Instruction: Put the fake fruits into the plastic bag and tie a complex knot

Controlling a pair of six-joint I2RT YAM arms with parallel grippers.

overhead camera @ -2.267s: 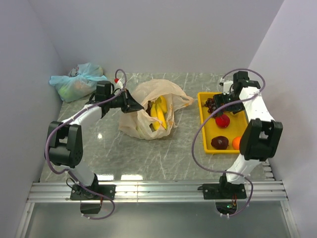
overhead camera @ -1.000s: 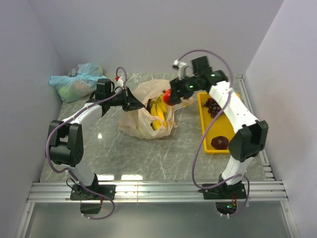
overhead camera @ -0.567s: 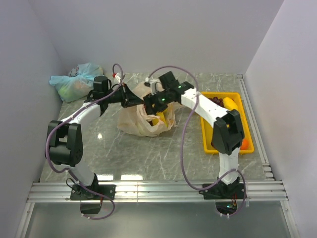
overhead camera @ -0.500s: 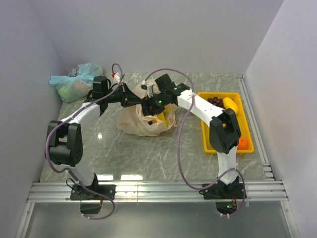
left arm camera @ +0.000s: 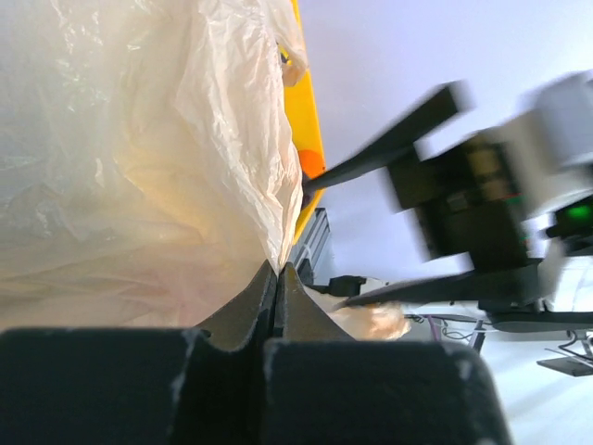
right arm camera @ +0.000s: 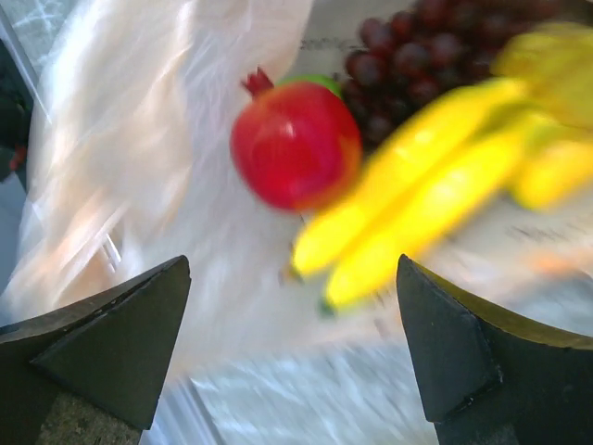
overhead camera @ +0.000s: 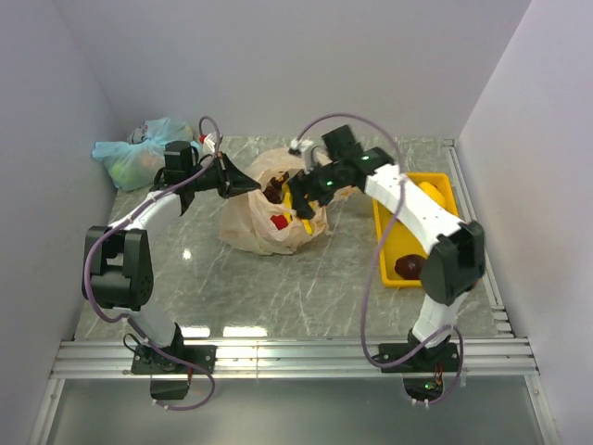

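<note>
The left end effector (left arm camera: 275, 278) is clamped fully shut on a fold of the plastic bag (overhead camera: 252, 232), pinching the film at the left side of the bag's mouth; the right end effector (right arm camera: 293, 269) hangs over the opening with its fingers spread wide and nothing between them; below it, inside the bag, a red fruit (right arm camera: 295, 144) lies just beside the bananas (right arm camera: 417, 185) and the purple grapes (right arm camera: 417, 46) (all motion-blurred); a dark maroon fruit (overhead camera: 410, 267) sits in the yellow tray (overhead camera: 394, 278) on the desk (overhead camera: 306, 287).
</note>
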